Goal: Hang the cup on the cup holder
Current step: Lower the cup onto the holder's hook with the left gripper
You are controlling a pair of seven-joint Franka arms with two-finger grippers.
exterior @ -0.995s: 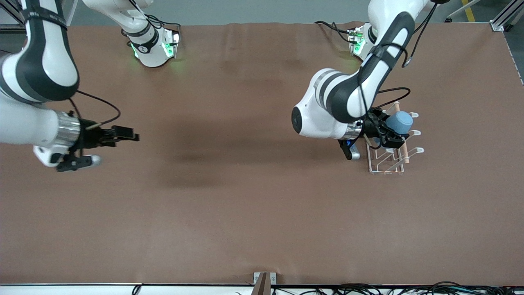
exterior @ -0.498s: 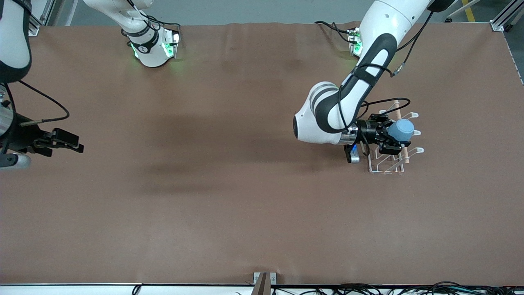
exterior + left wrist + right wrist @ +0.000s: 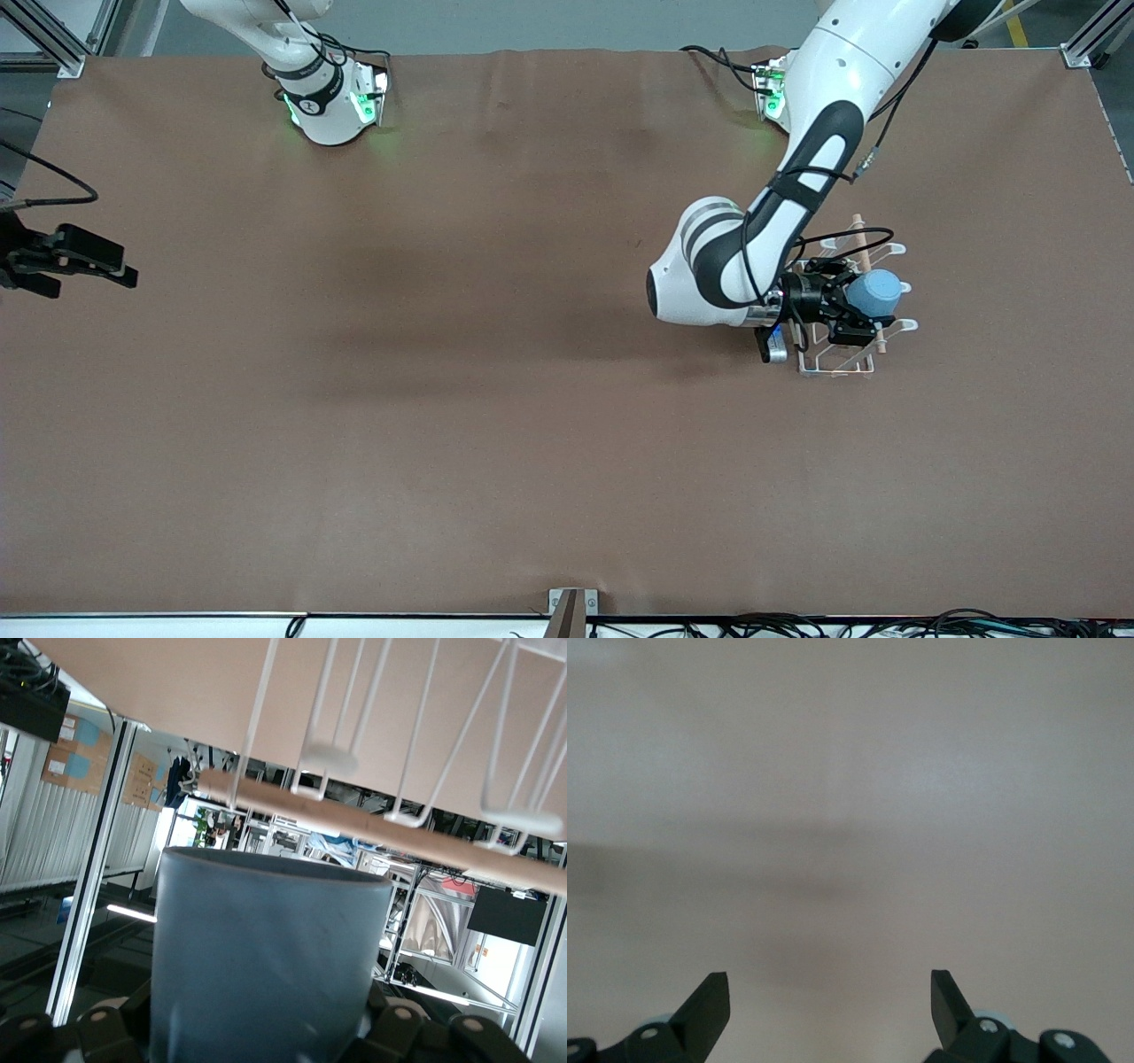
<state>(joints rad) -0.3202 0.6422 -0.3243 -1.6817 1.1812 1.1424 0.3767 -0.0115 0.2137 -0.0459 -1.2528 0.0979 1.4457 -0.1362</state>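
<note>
Stage: the light-blue cup (image 3: 873,293) is carried and brought to the cup holder (image 3: 846,350); by my reading it is not yet hung.

Left gripper: the left gripper (image 3: 858,306) is at the right of the front view, over the wire rack, its fingers clamped on the cup's sides. In the left wrist view the black fingers (image 3: 89,1028) show at the bottom edge, either side of the tumbler.

Cup: held in the air over the rack's middle, held upside down. I cannot tell from these pictures whether it touches any prong.

Cup holder: a white wire rack standing on the brown table (image 3: 496,425), right of centre in the front view, toward the left arm's end. Its looped prongs (image 3: 902,326) point away from the arm, and its wooden rod (image 3: 861,244) runs across the top. In the left wrist view the rod (image 3: 372,827) crosses the upper part of the frame just past the cup's end, with the wire loops around it.

Right gripper: the right gripper (image 3: 89,263) waits at the left edge of the front view, over bare table, holding nothing. In the right wrist view its fingers (image 3: 709,1005) stand well apart.

Done: cup grasped, lifted and lined up near the rack.

Left: seat the cup over a prong, let go, draw the arm back.
</note>
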